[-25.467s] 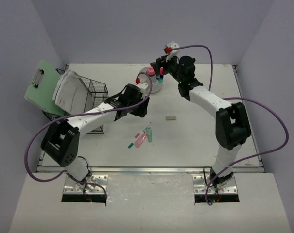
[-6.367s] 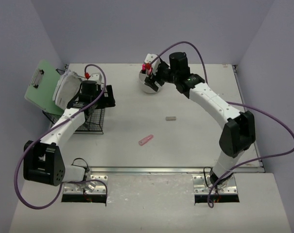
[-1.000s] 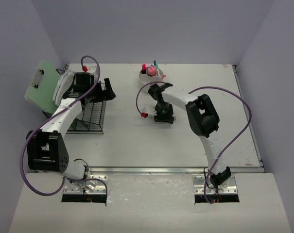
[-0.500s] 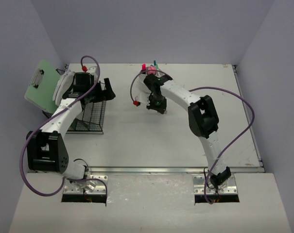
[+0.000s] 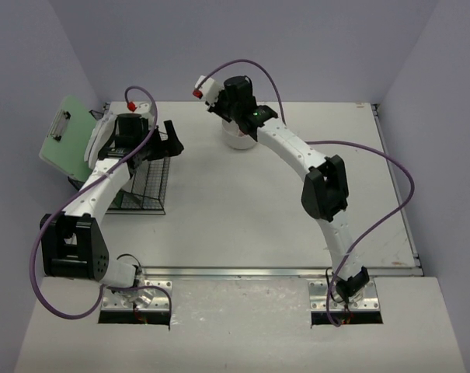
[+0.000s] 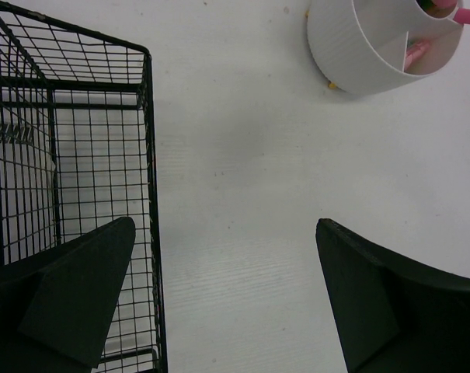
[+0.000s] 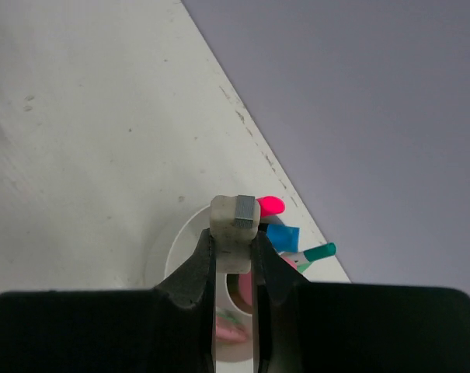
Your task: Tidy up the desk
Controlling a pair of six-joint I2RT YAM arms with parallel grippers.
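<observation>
When viewed from above, reads plainly: right arm stretched across the flat off-white surface (image 5: 297, 225) to hang directly over the round white holder (image 5: 238, 140), which stands near the far edge. Left pincer (image 5: 172, 140) spread wide, well left of the holder, beside the black wire basket (image 5: 145, 175).

Through the left wrist camera, nothing between the dark matte fingers (image 6: 71, 299). Holder up and to the right, with a smooth wall and an inner divider.

Through the right wrist camera, right pincer (image 7: 235, 242) pinched narrow on a small pale eraser (image 7: 235, 217), a blunt rubbery block with its long axis along the fingers, just short of the holder's open mouth. Probably needs only a release to drop in. Clearly the nearer arm: right. Inside the holder, glossy marker caps (image 7: 271, 206) in pink, blue and teal.
</observation>
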